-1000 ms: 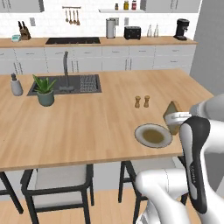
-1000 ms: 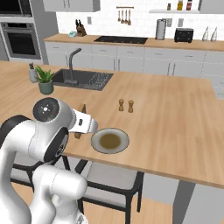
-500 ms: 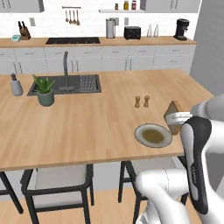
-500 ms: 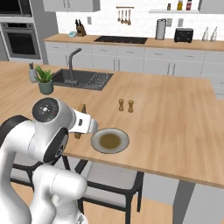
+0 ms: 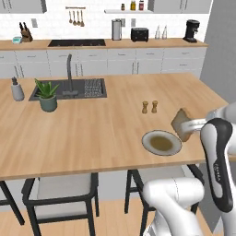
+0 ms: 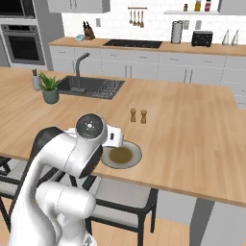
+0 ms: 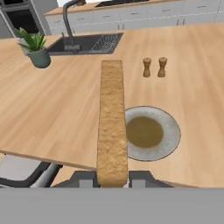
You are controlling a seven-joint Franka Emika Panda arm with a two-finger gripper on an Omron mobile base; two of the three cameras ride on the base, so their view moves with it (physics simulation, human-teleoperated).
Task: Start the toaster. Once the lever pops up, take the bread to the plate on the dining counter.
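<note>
The claw point(image 7: 112, 178) grips the bread point(image 7: 112, 127) edge-on by its near crust, held just beside the plate point(image 7: 168, 144); light, stiff toast, likely crumbly if squeezed harder

You see a tan bread point(image 7: 112, 131) slice with a grainy, speckled edge and a darker brown crust point(image 5: 183, 123). The plate point(image 7: 168, 131) is pale grey around the rim, with a murky olive-brown centre. Under it, the desk point(image 5: 92, 129) is light honey wood with faint grain lines. Two small shakers point(image 5: 150, 107) are mid-brown wood. At the desk's far left corner the sink point(image 5: 69, 90) is dark charcoal, its tap point(image 5: 69, 73) dark grey too. The plant point(image 5: 46, 87) has green spiky leaves in a dull grey-green pot. The toaster point(image 5: 139, 34) on the back counter is black, and so is the coffee machine point(image 5: 191, 30). The cabinets point(image 5: 138, 64) are light grey.
</note>
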